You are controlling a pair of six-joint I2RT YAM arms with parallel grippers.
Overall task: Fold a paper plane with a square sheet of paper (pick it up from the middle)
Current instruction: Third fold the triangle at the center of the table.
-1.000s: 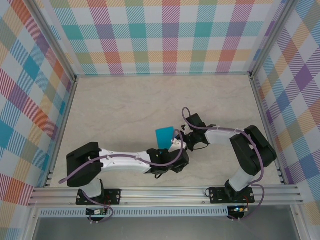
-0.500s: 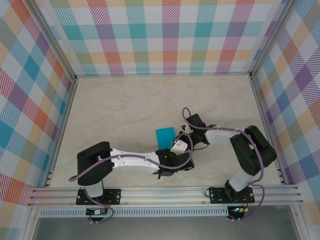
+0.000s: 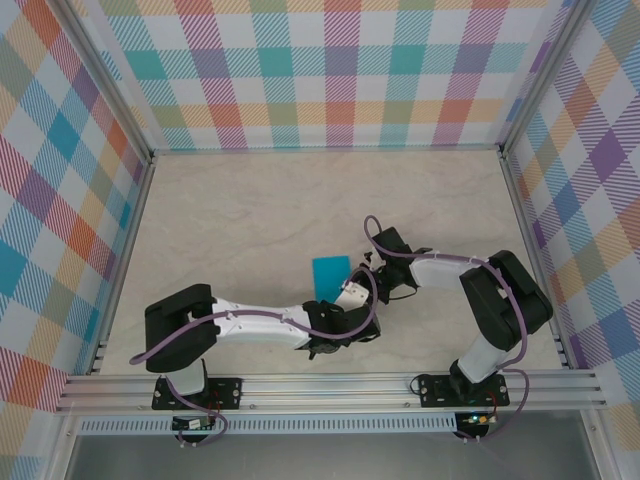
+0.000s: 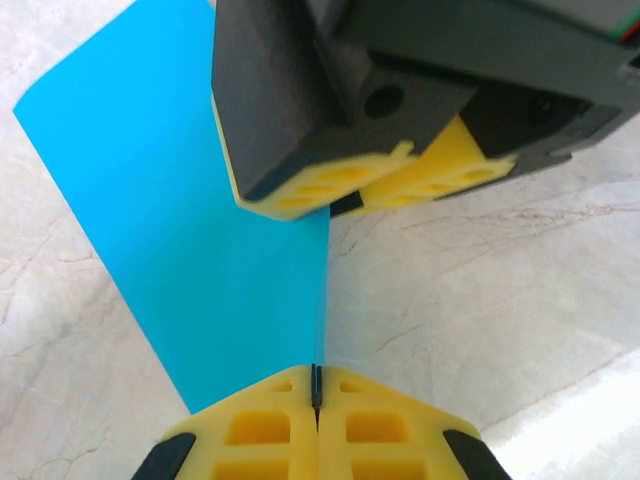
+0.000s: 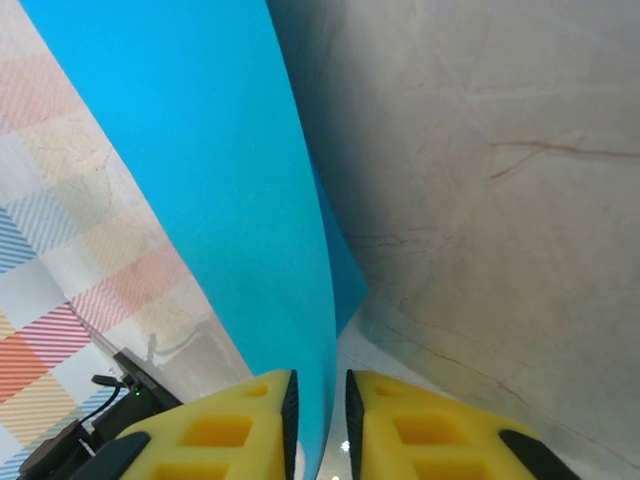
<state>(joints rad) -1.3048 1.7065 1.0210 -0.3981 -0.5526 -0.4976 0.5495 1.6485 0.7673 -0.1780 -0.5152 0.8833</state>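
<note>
At centre of the top view: square sheet of paper (image 3: 329, 274), teal-blue, was over the counter (image 3: 230, 220).
Left tool (image 4: 316, 385): was clamped shut on the sheet's lower edge.
Right tool (image 5: 320, 400): fingers stood slightly apart, sheet between them; grip could not be told.

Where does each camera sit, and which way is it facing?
Top external: above and behind, looking down at the table; left arm and right arm show.
Left wrist: looks past the left pincer, shut on the square sheet of paper, toward the right pincer.
Right wrist: looks along its own fingers and the sheet.
Shared: the sheet.
</note>
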